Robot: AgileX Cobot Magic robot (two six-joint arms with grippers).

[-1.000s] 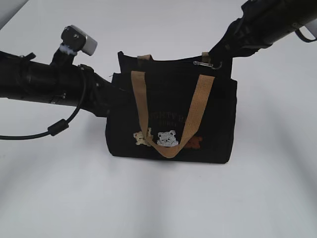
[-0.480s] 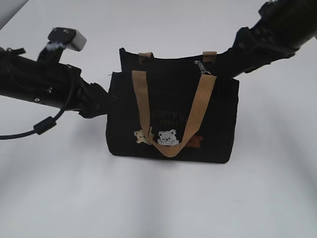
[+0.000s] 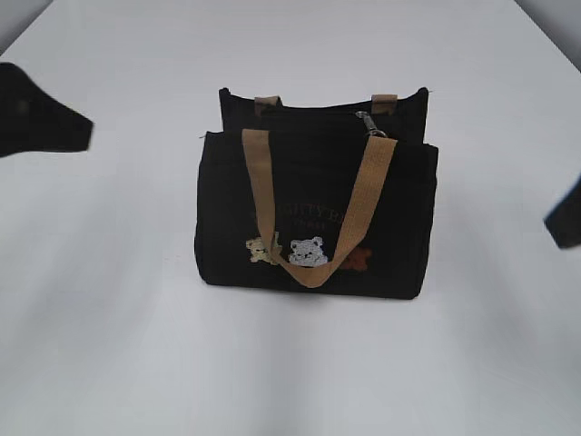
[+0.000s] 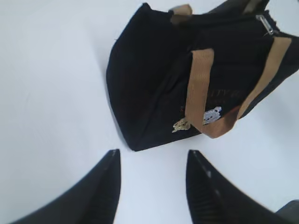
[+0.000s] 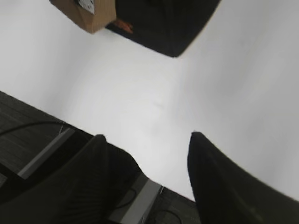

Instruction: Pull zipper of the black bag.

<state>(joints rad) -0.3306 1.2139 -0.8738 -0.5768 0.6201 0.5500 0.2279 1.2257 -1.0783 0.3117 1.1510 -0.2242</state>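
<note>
Black bag (image 3: 313,218) stands upright mid-table (image 3: 136,363), front handle (image 3: 313,213) draped over the bear patches. Zipper (image 3: 368,123) lies at the bag's top, right of centre (silver tab). Left gripper (image 4: 152,186) and right gripper (image 5: 145,177) both spread, holding nothing, well apart from the bag.

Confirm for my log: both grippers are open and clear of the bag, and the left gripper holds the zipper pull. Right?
Not quite. The left gripper holds nothing; the left wrist view shows it open over the bare table. The zipper pull lies free atop the bag. The right gripper is open too.
</note>
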